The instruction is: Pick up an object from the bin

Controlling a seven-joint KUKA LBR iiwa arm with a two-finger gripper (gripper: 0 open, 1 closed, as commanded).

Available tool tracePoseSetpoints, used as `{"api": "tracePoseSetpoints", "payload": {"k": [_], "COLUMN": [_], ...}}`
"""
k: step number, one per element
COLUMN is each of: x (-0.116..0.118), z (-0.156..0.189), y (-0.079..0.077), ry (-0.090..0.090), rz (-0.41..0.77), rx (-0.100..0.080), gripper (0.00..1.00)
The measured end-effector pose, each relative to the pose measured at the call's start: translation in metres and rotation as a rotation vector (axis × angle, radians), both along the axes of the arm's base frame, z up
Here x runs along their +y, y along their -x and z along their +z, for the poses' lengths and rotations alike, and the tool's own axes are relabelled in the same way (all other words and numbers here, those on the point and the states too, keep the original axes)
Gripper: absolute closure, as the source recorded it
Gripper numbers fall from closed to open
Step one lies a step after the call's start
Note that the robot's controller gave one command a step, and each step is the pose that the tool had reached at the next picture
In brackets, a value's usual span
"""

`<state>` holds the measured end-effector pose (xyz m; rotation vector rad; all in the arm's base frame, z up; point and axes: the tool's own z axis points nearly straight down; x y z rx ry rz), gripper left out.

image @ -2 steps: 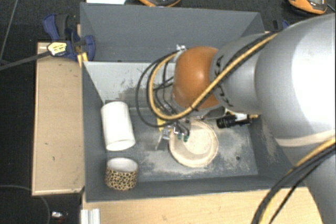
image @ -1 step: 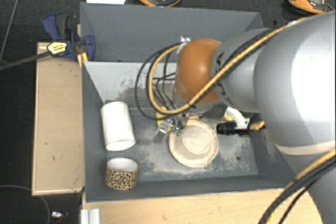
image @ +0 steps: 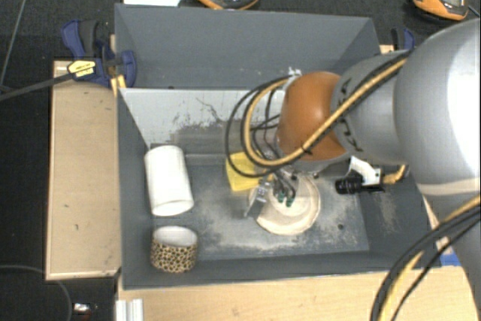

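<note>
Inside the grey metal bin [image: 225,49], on its scuffed floor: four loose things, well spread, not heaped.

Leftmost, a white cylinder [image: 169,180], lying on its side, lengthwise from the back wall toward the front. Cannot tell whether hollow or holding anything.

Just in front of the white cylinder, close but apart from it: a leopard-print roll [image: 174,248], standing on one flat end, pale ring face turned up.

To the right of the white cylinder, across a stretch of bare floor: a flat yellow pad [image: 239,175], partly hidden on its right side under the looping cables [image: 248,133].

Farther right of the white cylinder and a little nearer the front: a round cream disc [image: 297,216], lying flat, shallow like a lid or saucer, touching or just beside the yellow pad's near corner. Nothing loose to be made out on the bare part of it.

Low over the left half of that disc: the end effector [image: 274,197], reaching in from the right beneath the orange cover [image: 312,113] of the wrist. Cannot tell how far open, nor whether touching the disc or gripping anything.

Farthest right from the white cylinder, past the disc: a small black-and-white piece [image: 355,180] under the grey arm [image: 421,101]. Cannot tell whether loose in the bin or fixed to the robot.
</note>
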<state>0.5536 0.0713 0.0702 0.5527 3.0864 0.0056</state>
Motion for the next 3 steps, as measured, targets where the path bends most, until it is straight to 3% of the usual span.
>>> {"api": "tracePoseSetpoints", "payload": {"k": [1, 2, 3], "x": [0.023, 0.023, 0.021], "z": [0.000, 0.000, 0.028], "y": [-0.014, -0.014, -0.012], "ry": [-0.003, -0.003, 0.001], "rz": [-0.352, -0.352, -0.351], "rx": [0.017, 0.017, 0.020], "gripper": [1.00, 1.00, 1.00]}}
